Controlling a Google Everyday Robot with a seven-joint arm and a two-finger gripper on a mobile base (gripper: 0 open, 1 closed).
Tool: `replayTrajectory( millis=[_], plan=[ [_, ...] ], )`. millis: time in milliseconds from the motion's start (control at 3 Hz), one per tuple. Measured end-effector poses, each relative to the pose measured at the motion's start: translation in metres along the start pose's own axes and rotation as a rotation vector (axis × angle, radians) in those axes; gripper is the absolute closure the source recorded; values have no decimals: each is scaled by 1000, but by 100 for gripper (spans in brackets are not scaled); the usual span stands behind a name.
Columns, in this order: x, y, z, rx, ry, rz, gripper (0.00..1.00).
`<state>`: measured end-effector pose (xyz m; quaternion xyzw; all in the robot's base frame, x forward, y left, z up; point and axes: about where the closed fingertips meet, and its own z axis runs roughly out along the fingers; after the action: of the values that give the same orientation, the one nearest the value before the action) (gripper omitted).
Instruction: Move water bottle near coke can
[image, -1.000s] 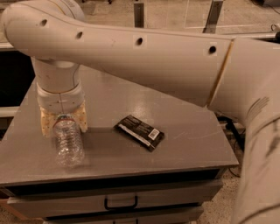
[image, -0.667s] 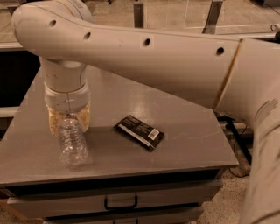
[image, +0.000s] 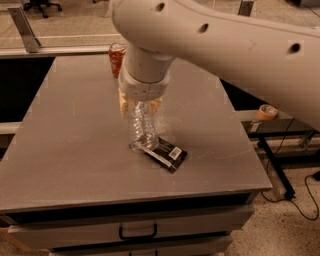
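My gripper (image: 140, 108) hangs from the big white arm over the middle of the grey table (image: 65, 150). It is shut on the upper part of the water bottle (image: 143, 131), a clear ribbed plastic bottle. The bottle stands tilted, its lower end down by the flat black snack wrapper (image: 166, 154). I cannot tell whether that end touches the wrapper. The coke can (image: 117, 58), red-orange with a silver top, stands at the table's far edge, behind and a little left of the gripper, partly hidden by the arm.
A drawer with a black handle (image: 137, 232) sits under the table front. A roll of tape (image: 267, 111) lies on a lower shelf to the right. Cables run across the floor at right. A metal rail (image: 55, 50) runs behind the table.
The arm has moved so the far part of the table now shows. The bottle, which lay flat on the left under the gripper, is now held tilted up beside the black wrapper, nearer the can.
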<state>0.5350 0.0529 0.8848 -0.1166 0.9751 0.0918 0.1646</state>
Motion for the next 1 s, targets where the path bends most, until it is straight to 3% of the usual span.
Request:
replayTrajectory(
  millis=[333, 667, 1000],
  plan=[
    [-3, -7, -2, -1, -16, 5, 100],
    [-14, -9, -3, -23, -28, 47, 100],
    [-50, -18, 9, 29, -10, 71, 100]
  ],
)
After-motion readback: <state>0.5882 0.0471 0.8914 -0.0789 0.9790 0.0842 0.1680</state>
